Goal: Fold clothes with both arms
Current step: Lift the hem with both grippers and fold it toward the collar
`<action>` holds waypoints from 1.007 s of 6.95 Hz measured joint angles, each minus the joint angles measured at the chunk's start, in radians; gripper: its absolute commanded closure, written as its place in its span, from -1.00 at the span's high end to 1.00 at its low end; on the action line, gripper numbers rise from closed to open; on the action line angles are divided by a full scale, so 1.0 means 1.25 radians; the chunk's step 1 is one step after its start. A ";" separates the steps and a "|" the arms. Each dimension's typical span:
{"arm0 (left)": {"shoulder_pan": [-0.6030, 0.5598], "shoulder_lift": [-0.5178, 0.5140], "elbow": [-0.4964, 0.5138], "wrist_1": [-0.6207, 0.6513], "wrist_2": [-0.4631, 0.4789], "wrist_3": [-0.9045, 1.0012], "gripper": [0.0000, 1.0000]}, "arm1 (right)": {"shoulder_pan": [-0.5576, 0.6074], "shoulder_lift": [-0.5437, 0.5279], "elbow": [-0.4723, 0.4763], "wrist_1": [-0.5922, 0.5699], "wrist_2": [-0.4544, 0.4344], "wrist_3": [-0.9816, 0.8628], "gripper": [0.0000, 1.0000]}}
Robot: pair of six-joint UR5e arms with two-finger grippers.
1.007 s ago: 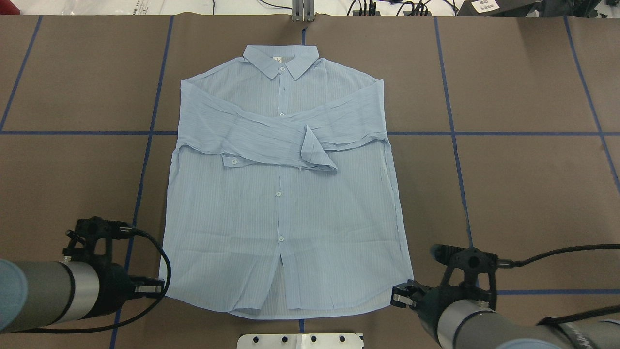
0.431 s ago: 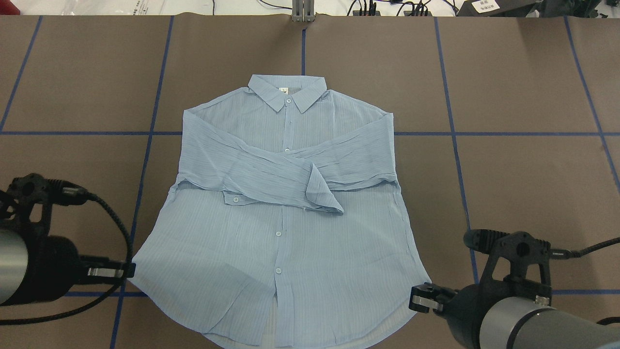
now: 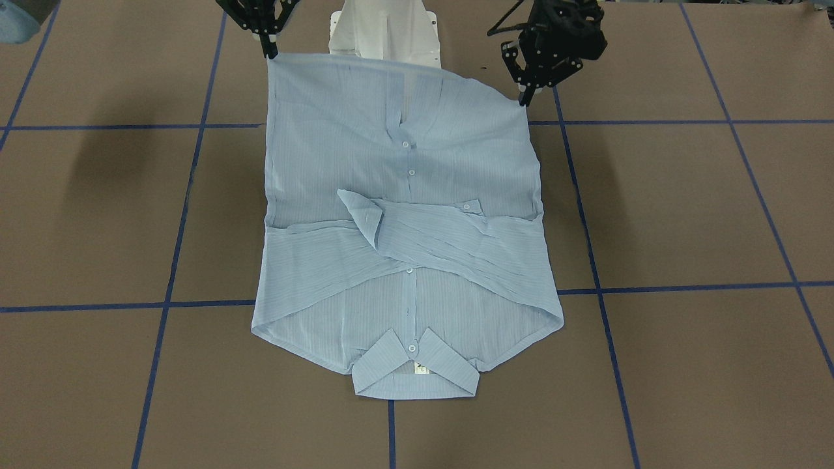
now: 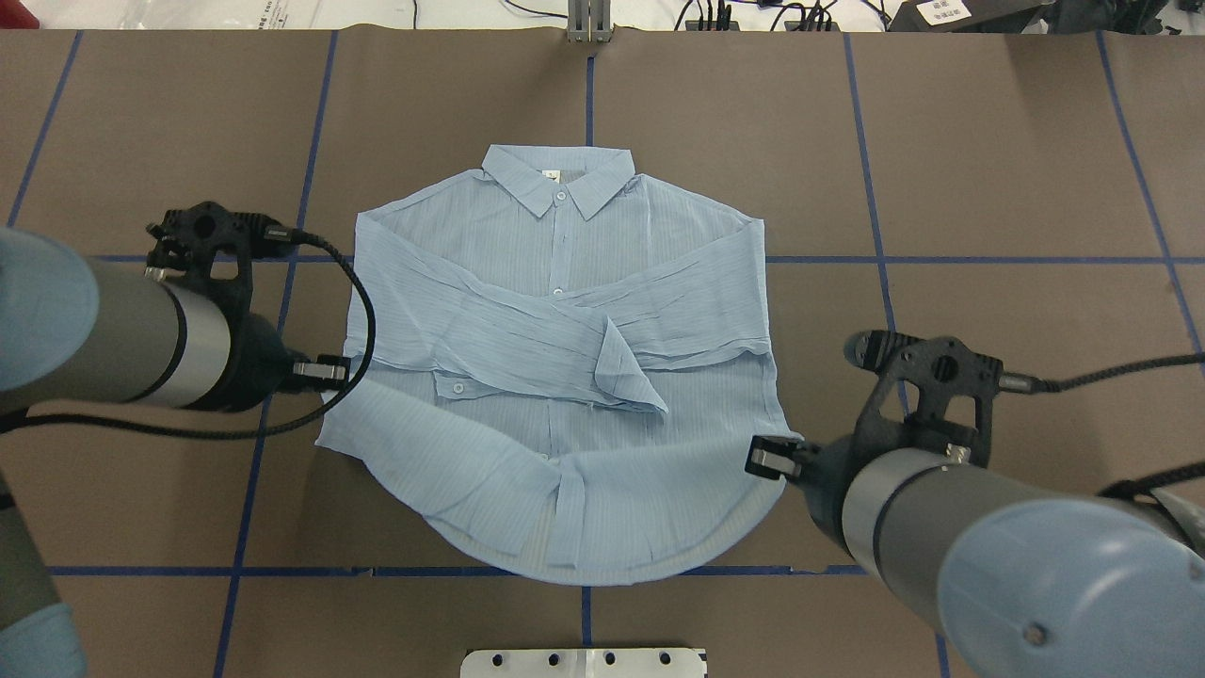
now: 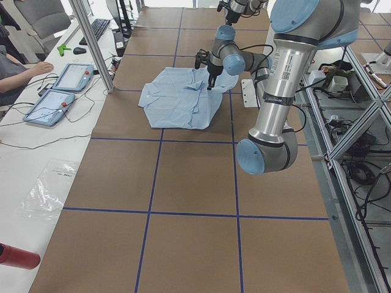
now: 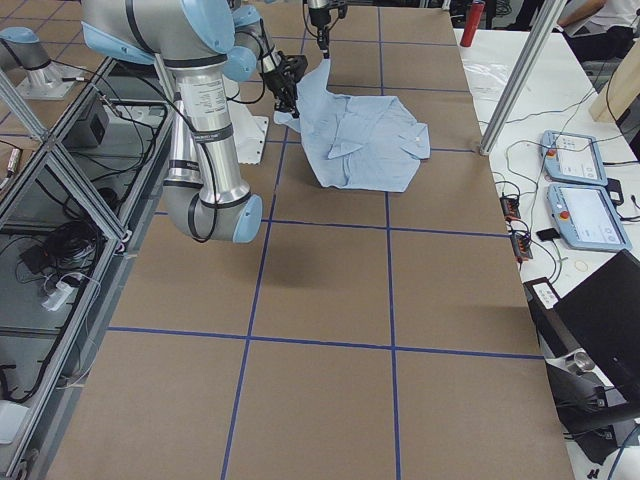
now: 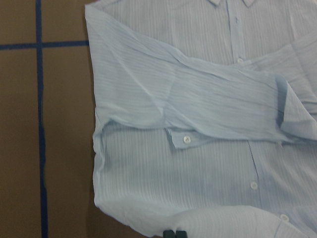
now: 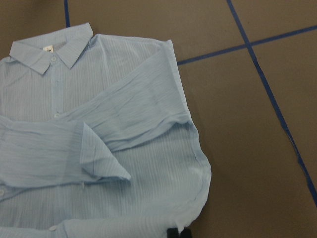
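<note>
Brown taped table [image 4: 988, 169] — shirt [image 4: 555, 282] flat at centre, hem [image 3: 339, 65] held up.
Left gripper [image 4: 325, 372] and right gripper [image 4: 764, 459] each pinch a hem corner; collar [image 4: 558, 179] lies straight ahead along the shirt's long axis.

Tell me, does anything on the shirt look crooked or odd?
Yes. On the shirt, one cuff is flipped back into a loose triangle near the middle. The raised hem also runs askew: the left gripper holds its corner further toward the collar than the right gripper does.
</note>
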 measured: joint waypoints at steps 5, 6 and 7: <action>-0.138 -0.113 0.248 -0.086 0.061 0.090 -1.00 | 0.263 0.048 -0.369 0.346 0.056 -0.150 -1.00; -0.141 -0.125 0.363 -0.198 0.072 0.092 -1.00 | 0.281 0.058 -0.479 0.447 0.058 -0.166 -1.00; -0.141 -0.142 0.484 -0.309 0.093 0.093 -1.00 | 0.298 0.064 -0.568 0.522 0.060 -0.185 -1.00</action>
